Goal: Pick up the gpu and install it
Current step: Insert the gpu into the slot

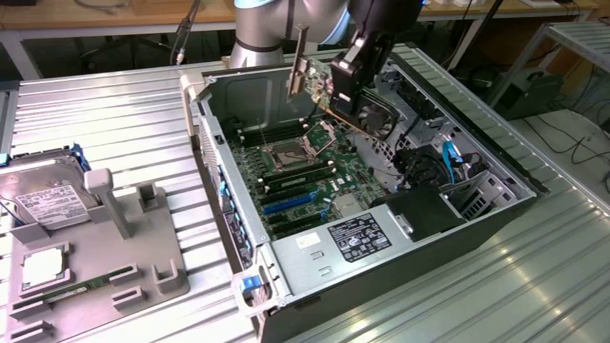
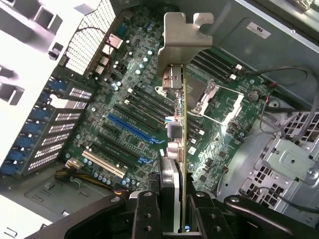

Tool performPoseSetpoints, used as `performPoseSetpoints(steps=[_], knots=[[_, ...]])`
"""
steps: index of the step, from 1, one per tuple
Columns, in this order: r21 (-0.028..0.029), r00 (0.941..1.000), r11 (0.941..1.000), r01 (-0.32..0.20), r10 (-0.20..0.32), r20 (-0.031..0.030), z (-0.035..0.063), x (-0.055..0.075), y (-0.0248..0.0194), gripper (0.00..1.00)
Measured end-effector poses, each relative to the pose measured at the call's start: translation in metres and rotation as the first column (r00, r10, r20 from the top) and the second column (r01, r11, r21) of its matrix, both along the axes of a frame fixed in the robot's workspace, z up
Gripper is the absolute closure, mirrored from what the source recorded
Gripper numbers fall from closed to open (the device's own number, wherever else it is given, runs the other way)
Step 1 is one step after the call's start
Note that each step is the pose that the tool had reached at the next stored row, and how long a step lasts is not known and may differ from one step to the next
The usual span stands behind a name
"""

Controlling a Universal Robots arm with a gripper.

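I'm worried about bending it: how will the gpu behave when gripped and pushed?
Probably stiff: the gpu runs straight out from the claw with no sag. Likely fragile, given exposed components on a thin board. Its metal bracket at the far end might make it pivot in the grip.

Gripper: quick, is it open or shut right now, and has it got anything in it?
Gripper: shut on the gpu, which it holds above the open computer case.

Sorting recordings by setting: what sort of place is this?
Likely a robotics lab bench for PC assembly: an open computer case on a ribbed metal table, a parts fixture holding a hard drive, the gripper holding the gpu.
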State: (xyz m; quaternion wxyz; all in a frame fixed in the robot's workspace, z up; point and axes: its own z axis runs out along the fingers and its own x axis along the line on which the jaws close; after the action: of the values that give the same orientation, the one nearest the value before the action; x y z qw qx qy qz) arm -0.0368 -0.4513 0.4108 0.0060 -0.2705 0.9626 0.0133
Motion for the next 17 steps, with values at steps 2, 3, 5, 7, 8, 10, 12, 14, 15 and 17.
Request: performPoseSetpoints(steps=[2,3,5,7,8,10,12,14,15,17], knots=[[0.0,0.9998,0.9998,-0.022,0.022,0.0,0.0,0.0,-0.0001,0.72],[0.0,0.9994,0.9994,-0.034,0.034,0.0,0.0,0.0,-0.0002,0.72],[0.0,0.9977,0.9977,-0.068,0.068,0.0,0.0,0.0,-0.0003,0.72],[0.0,0.9958,0.9958,-0.091,0.091,0.0,0.0,0.0,-0.0003,0.72],[0.0,0.9947,0.9947,-0.103,0.103,0.0,0.0,0.0,-0.0003,0.72],[-0.0001,0.9919,0.9919,-0.127,0.127,0.0,0.0,0.0,-0.0003,0.72],[-0.0001,0.9885,0.9885,-0.151,0.151,0.0,0.0001,0.0,-0.0004,0.72],[0.0,0.9845,0.9845,-0.176,0.176,0.0,0.0,0.0,-0.0004,0.72],[0.0,0.9818,0.9818,-0.19,0.19,0.0,0.0,0.0,-0.0004,0.72],[0.0,0.9758,0.9758,-0.219,0.219,0.0,0.0,0.0,-0.0004,0.72]])
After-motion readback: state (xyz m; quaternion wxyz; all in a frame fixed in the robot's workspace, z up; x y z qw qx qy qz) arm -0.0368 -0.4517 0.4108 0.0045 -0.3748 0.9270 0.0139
